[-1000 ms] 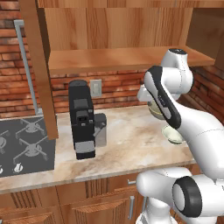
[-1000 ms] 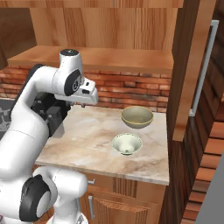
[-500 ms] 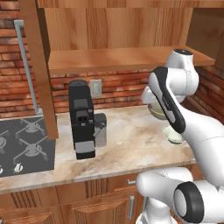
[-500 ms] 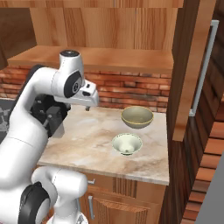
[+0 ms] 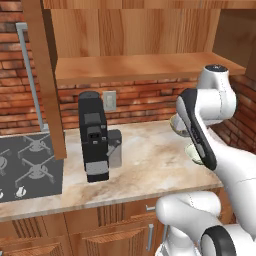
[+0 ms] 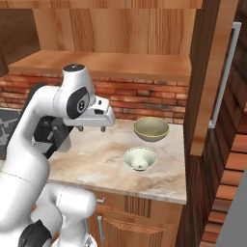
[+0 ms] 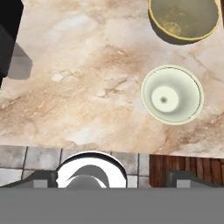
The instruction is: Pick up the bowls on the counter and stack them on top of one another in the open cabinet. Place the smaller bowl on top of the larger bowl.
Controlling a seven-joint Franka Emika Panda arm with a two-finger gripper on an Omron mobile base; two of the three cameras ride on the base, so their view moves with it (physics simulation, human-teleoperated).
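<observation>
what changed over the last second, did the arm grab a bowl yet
No grab. The gripper moved slightly toward the bowls and its jaws have opened, empty, above the beige marbled counter. The wider olive-tan bowl and the narrower pale cream bowl stayed put, as did the black coffee machine.

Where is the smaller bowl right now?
The smaller bowl sits upright on the counter near its front edge, just in front of the larger bowl, apart from it.
</observation>
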